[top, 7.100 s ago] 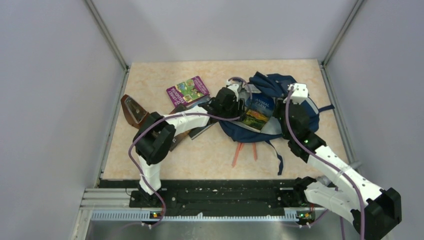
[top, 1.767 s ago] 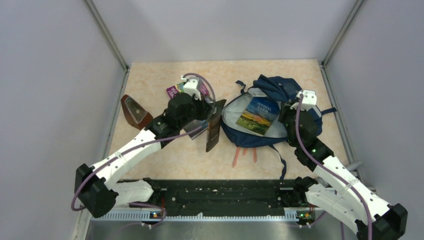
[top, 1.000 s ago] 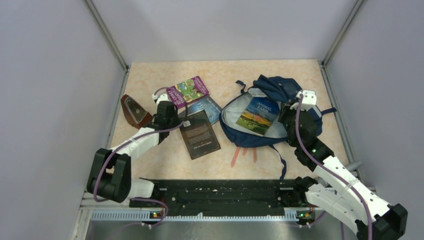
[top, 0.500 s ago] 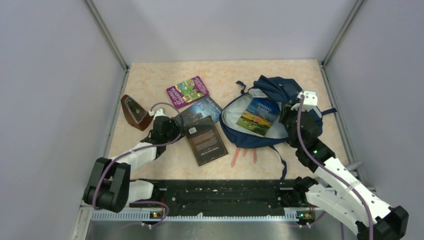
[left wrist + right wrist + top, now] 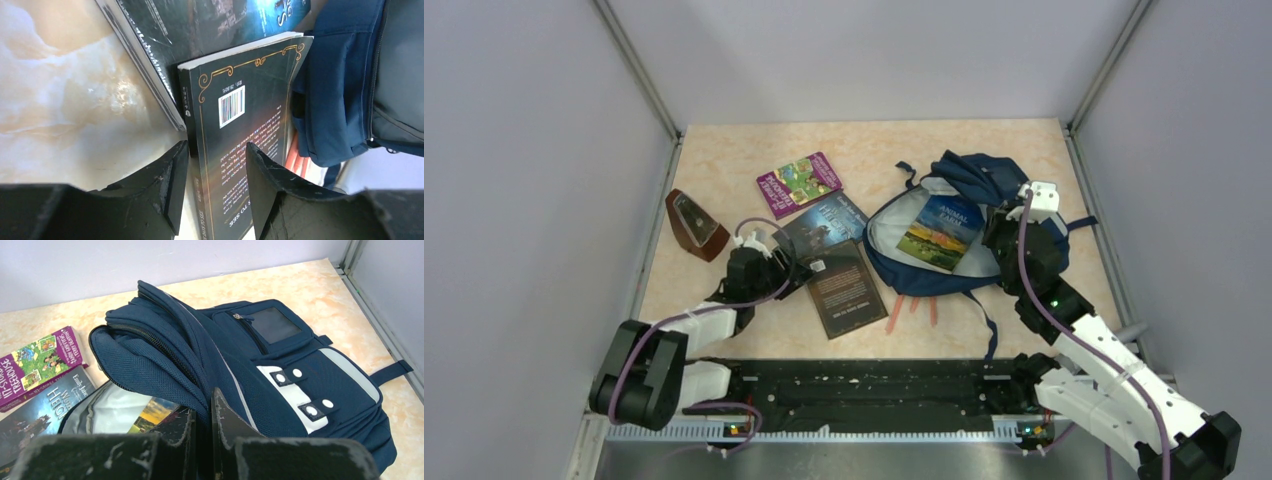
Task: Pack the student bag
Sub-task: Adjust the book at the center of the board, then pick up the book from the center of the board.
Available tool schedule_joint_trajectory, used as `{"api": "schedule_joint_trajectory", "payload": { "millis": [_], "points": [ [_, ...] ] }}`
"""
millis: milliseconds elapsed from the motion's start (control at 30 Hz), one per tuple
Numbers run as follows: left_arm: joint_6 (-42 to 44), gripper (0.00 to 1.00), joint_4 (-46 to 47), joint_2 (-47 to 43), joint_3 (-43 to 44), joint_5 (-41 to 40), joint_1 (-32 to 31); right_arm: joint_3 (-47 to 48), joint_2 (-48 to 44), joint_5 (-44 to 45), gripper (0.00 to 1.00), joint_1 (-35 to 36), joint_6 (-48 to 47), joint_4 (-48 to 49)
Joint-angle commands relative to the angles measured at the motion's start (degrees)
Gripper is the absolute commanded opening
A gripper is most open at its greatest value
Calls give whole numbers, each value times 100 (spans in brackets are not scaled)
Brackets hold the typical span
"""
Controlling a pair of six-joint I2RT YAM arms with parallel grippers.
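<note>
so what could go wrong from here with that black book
1. The left gripper stands open astride the spine edge of the black book, right beside the dark blue book. Closing may catch both books, or only a cover.
2. The right gripper pinches just a fold of the student bag. If it slips, the mouth could fall shut over the book inside.

Matt woven cloth student bag (image 5: 300, 360)
</note>
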Motion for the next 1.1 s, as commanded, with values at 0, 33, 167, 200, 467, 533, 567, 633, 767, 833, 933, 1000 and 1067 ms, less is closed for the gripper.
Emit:
{"api": "schedule_joint_trajectory", "payload": {
  "millis": [0,33,167,200,467,533,567,633,767,833,933,1000,1067],
  "points": [
    [-424,51,1127,343,-260,662,-54,433,-241,26,0,-31,186,682],
    [-471,51,1198,413,-301,680,-71,446,-247,26,0,-31,186,672],
    [-618,50,1366,542,-475,663,-147,468,-245,26,0,-29,174,684],
    [-645,50,1353,527,-507,646,-173,478,-237,24,0,-30,169,686],
    [-837,49,1610,562,-631,532,-361,514,-156,-21,0,-31,185,731],
    [-901,47,1789,656,-607,520,-425,515,-154,-35,0,-31,194,720],
    [-919,45,1841,701,-600,494,-450,519,-154,-36,0,-31,200,713],
    [-987,36,1990,778,-617,437,-495,517,-155,-31,0,-31,201,703],
    [-1010,11,2105,699,-626,322,-564,532,-163,-18,0,-31,193,667],
    [-1001,1,2078,534,-625,284,-591,532,-164,-10,0,-31,183,660],
    [-910,0,1818,97,-573,227,-598,532,-157,-4,0,-31,172,673],
    [-799,0,1490,-304,-509,162,-599,541,-150,-1,0,-31,152,678],
    [-640,0,1078,-776,-413,93,-601,549,-139,6,0,-31,137,676]
  ]
}}
